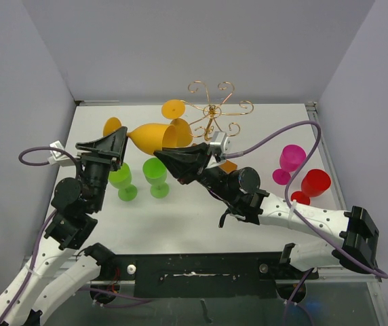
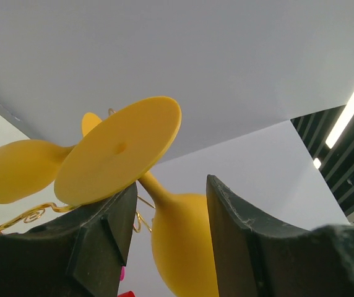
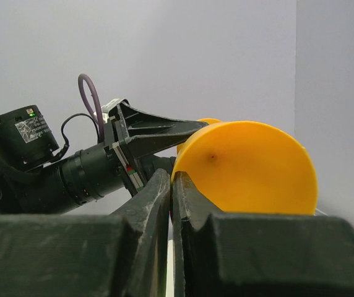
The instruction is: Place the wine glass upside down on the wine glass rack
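Observation:
An orange wine glass [image 1: 152, 138] hangs sideways in the air in front of the gold wire rack [image 1: 214, 109]. Its foot [image 1: 112, 125] points left and its rim right. My right gripper [image 1: 169, 153] is shut on the rim; in the right wrist view its tips [image 3: 172, 179] pinch the wall of the glass [image 3: 251, 167]. My left gripper [image 1: 116, 140] is open, with a finger on each side of the stem. In the left wrist view the foot [image 2: 118, 154] is by the left finger and the bowl [image 2: 183, 247] lies between the fingers. A second orange glass [image 1: 173, 109] hangs on the rack.
Two green glasses [image 1: 123, 183] [image 1: 157, 176] stand upright below the held glass. A pink glass [image 1: 289, 163] and a red glass [image 1: 313, 185] stand at the right. The rack's brown base [image 1: 229, 165] shows behind my right wrist. Grey walls enclose the white table [image 1: 194, 224].

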`<act>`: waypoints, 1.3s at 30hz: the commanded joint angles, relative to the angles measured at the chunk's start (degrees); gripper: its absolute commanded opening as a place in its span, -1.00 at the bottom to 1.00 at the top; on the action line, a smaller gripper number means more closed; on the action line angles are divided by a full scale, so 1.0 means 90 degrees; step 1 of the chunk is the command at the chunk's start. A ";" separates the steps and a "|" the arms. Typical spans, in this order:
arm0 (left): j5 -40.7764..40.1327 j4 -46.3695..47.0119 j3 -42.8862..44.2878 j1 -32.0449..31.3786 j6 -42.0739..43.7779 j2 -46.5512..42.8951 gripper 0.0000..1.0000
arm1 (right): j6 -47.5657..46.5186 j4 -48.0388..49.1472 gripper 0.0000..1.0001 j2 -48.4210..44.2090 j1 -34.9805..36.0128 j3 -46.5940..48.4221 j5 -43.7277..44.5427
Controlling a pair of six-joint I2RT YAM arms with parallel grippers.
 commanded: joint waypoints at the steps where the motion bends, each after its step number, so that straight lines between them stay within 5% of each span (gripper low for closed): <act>1: -0.0196 0.0352 0.0052 -0.0001 -0.0209 -0.0039 -0.12 | 0.0209 0.0602 -1.00 -0.0058 0.0067 -0.0022 -0.0226; 21: -0.0170 0.1074 -0.0363 0.0007 -0.0672 0.0058 -0.48 | 0.0570 0.0145 -1.00 -0.0014 0.0097 -0.0004 -0.0857; 29: -0.0235 0.1387 -0.0451 -0.0001 -0.0479 0.0058 -0.93 | 0.0759 0.0057 -0.95 -0.0195 0.0101 -0.0186 -0.0658; 36: -0.0279 0.1581 -0.0538 0.0004 -0.0020 0.0061 -1.00 | 0.0955 -0.0503 -0.52 -0.0468 0.0095 -0.0231 -0.0329; 39: -0.0260 0.1720 -0.0566 -0.0001 0.0571 0.0019 -1.00 | 0.1195 -0.0954 -0.09 -0.0703 0.0067 -0.0293 -0.0061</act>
